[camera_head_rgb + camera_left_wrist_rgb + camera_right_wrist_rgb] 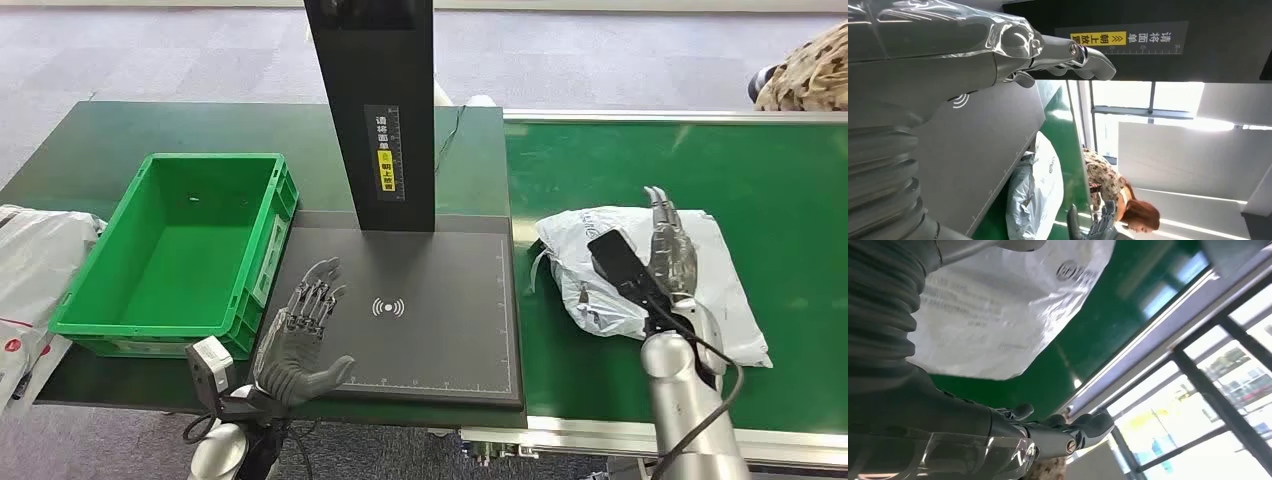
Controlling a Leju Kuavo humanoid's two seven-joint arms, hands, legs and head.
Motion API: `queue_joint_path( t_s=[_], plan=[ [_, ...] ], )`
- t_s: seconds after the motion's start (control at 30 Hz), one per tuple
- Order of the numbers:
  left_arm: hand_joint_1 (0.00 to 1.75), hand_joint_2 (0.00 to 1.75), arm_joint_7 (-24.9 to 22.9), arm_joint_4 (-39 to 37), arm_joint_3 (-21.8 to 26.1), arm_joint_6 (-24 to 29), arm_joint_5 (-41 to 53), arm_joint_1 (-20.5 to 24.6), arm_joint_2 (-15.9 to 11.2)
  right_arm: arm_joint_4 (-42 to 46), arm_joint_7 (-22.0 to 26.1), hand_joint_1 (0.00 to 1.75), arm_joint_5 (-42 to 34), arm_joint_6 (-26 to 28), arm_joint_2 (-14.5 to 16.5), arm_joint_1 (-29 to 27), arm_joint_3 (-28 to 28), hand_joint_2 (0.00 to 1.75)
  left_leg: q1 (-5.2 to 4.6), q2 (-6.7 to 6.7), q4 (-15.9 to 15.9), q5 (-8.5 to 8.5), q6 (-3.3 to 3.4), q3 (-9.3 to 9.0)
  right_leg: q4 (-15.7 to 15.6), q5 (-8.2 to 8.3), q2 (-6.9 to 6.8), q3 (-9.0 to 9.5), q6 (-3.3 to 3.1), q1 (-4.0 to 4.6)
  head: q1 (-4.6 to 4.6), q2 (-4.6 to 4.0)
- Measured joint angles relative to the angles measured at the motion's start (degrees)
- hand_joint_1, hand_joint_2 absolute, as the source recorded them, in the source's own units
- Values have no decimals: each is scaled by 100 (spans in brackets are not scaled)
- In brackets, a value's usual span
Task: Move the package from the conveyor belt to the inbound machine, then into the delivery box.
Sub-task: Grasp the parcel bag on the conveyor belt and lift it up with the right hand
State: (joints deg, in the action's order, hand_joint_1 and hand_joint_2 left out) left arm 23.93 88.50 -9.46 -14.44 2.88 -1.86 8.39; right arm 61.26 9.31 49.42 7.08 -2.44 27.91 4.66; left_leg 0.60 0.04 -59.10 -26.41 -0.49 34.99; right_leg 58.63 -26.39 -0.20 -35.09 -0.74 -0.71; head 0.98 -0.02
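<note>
Nearest, left hand [305, 335] open and empty over the machine [420, 330], well apart from the package [610, 275]. Farther, right hand [672, 250] spread flat over package on belt [790, 200], not yet gripping; package's long axis across belt.

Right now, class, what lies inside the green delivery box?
The green delivery box shows a bare green floor with nothing lying on it; its near wall hides a strip of floor just behind it, so that strip goes unchecked.
</note>
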Motion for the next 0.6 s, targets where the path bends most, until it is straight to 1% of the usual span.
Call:
queue_joint_path(
  t_s=[0.07,0.2,0.27,0.33,0.43,0.53,0.6],
  plan=[
    [0,175,-5,0,0,-1,-5,4,1,-280,-88,0,118,44,-111,176,41,175,0,0,0,0,0,-1,0,0,0,0,0,0,0,0],
    [0,175,-52,0,3,0,-16,6,4,-1349,-468,0,728,284,-461,725,93,175,2,-3,0,0,0,-1,2,-1,0,-1,-1,1,0,0],
    [0,175,-67,0,9,-1,-21,4,4,-1793,-673,0,955,197,-558,897,88,175,4,-3,2,0,0,-1,3,-1,0,-1,-1,2,-1,0],
    [0,175,-91,0,21,0,-24,5,3,-2232,-944,0,1095,-160,-621,1042,63,175,4,-1,3,-1,0,-2,3,-2,2,-2,-2,3,-1,0],
    [0,175,-123,-2,34,2,-27,11,-4,-2798,-1377,0,1255,-1064,-687,1195,-32,175,4,-3,3,-1,0,-1,3,-3,1,-4,-1,4,0,0],
    [0,175,-129,-7,35,6,-50,23,-21,-3241,-1490,0,1320,-1961,-758,1270,-161,175,4,-3,3,-1,0,-1,3,-3,0,-4,-1,4,0,0],
    [0,175,-129,-10,35,20,-73,28,-40,-3433,-1491,0,1330,-2262,-809,1299,-242,175,3,-3,3,-1,0,-1,2,-3,0,-3,-1,4,0,0]
  ],
)
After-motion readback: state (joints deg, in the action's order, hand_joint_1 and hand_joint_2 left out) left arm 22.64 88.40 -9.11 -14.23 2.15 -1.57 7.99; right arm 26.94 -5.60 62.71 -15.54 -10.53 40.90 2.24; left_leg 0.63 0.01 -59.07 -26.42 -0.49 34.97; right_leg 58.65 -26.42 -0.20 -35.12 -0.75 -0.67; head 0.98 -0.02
